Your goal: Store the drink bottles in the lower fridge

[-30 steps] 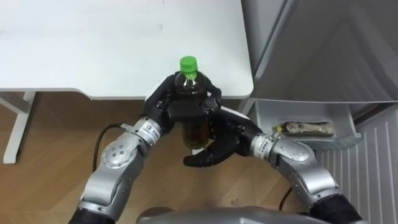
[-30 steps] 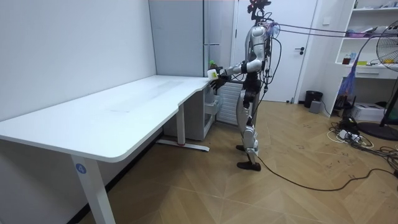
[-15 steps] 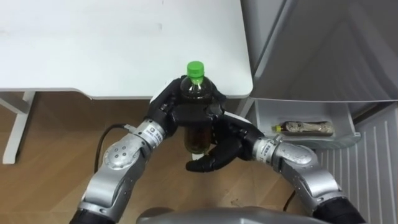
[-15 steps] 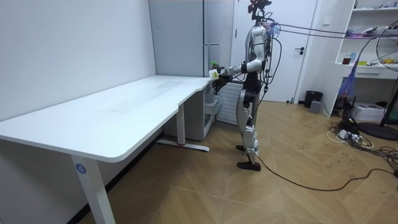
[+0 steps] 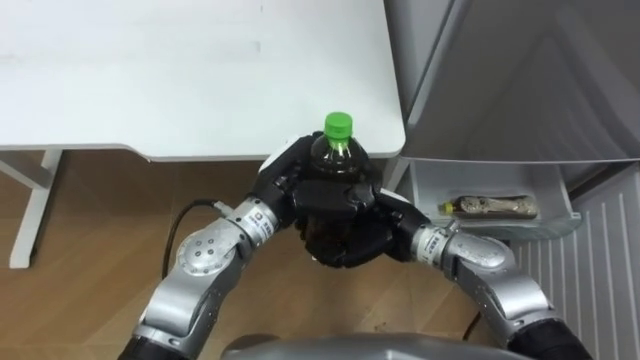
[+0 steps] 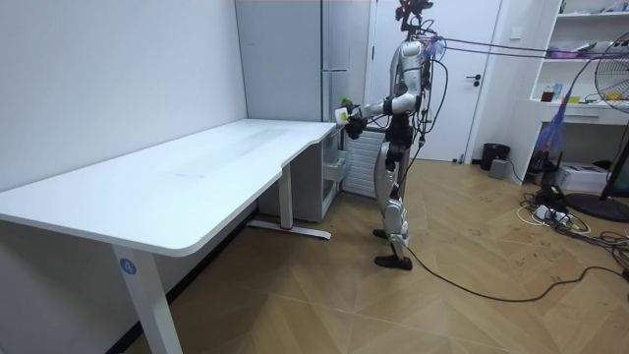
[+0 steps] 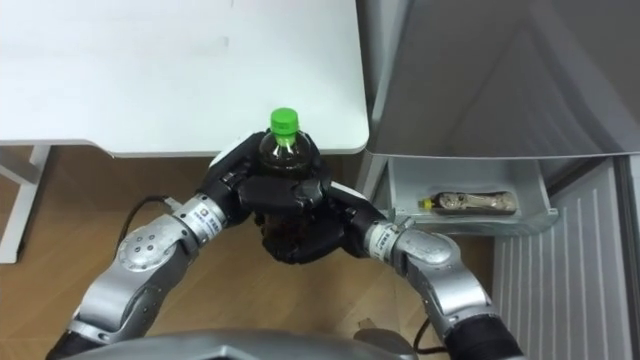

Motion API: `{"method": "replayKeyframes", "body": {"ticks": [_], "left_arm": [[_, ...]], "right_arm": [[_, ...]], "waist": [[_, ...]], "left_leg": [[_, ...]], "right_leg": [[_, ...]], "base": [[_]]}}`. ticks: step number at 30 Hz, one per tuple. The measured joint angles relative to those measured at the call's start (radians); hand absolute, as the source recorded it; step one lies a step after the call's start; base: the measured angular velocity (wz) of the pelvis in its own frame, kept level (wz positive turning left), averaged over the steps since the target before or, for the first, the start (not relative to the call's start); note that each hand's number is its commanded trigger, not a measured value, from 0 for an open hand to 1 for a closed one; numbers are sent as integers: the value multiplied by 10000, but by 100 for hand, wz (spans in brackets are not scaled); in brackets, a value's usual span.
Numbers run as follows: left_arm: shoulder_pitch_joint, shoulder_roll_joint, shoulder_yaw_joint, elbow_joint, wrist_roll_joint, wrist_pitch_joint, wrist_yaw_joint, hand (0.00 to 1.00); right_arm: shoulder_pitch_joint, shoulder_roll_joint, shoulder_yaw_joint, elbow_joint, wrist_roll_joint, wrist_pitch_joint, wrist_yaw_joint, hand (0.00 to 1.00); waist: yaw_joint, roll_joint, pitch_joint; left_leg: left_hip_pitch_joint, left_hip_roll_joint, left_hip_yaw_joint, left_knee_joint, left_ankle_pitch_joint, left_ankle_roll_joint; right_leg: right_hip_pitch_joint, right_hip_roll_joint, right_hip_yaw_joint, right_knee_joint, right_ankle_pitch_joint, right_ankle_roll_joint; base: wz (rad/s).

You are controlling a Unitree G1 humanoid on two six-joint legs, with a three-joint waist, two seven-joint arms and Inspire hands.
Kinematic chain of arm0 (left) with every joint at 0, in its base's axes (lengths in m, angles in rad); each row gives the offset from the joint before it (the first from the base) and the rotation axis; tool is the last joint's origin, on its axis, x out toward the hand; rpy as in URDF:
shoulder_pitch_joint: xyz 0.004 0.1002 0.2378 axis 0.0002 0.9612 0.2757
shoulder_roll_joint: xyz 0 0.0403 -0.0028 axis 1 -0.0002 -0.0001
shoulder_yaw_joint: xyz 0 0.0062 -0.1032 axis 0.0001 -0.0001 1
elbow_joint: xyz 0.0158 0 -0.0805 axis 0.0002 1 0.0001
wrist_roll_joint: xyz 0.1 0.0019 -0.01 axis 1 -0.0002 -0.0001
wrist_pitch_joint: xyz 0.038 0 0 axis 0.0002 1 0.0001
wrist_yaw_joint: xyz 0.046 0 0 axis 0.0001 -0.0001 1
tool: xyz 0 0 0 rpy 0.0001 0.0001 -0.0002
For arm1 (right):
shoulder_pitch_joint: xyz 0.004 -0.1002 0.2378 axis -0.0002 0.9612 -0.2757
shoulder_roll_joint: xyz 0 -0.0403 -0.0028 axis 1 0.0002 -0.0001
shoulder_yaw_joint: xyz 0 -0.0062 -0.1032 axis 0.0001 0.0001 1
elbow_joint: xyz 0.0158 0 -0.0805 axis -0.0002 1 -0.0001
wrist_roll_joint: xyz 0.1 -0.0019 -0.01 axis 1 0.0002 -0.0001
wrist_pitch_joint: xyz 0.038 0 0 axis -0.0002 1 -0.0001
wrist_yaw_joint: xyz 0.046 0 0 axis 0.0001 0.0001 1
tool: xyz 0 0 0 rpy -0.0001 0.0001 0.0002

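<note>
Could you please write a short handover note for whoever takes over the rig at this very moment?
Hands: the left hand is curled round the upper part of the green-capped bottle; the right hand is curled round its lower part from below.
Things: the bottle is upright, in the air just off the corner of the white table, beside the open fridge drawer.
Done: one drink lies in the drawer; the bottle is off the table.
Left: carry the bottle over to the drawer, lay it in and let go.
</note>
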State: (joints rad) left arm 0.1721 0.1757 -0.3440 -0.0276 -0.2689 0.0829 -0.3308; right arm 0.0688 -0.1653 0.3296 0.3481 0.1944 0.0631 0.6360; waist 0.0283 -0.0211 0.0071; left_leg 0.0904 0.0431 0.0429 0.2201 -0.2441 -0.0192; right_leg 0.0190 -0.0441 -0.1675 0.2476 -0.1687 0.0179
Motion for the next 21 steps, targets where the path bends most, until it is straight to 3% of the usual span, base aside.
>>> {"method": "replayKeyframes", "body": {"ticks": [10, 11, 12, 13, 21], "left_arm": [[0, -110, 89, -3, -525, -19, -202, 100], [0, -106, 91, -3, -535, -38, -202, 91], [0, -105, 91, -3, -540, -38, -202, 67], [0, -105, 91, -3, -541, -38, -202, 0], [-2, -77, 122, -3, -495, -59, -205, 0]], "right_arm": [[2, 93, 73, 1, 98, -79, 11, 100], [3, 116, 72, 1, 100, -79, 11, 100], [3, 119, 76, 1, 100, -79, 11, 100], [3, 126, 78, 1, 99, -79, 11, 100], [12, 93, 93, 25, 87, -63, -1, 100]], "waist": [[8, -22, 15], [4, -31, 21], [6, -38, 27], [12, -56, 43], [23, -91, 82]], "left_leg": [[-1, 0, 33, -4, 0, 0], [-2, 0, 44, -2, 0, 0], [-4, 0, 52, -1, 0, 0], [-7, 0, 58, 1, 0, 0], [-16, 0, 92, 4, 0, 0]], "right_leg": [[-4, -1, 11, -30, -1, 1], [-5, -2, 16, -40, -1, 1], [-6, -2, 19, -43, -1, 1], [-7, -2, 20, -54, -1, 1], [-23, -1, 18, -106, -4, 6]], "base": [[0], [0], [0], [0], [0]]}}
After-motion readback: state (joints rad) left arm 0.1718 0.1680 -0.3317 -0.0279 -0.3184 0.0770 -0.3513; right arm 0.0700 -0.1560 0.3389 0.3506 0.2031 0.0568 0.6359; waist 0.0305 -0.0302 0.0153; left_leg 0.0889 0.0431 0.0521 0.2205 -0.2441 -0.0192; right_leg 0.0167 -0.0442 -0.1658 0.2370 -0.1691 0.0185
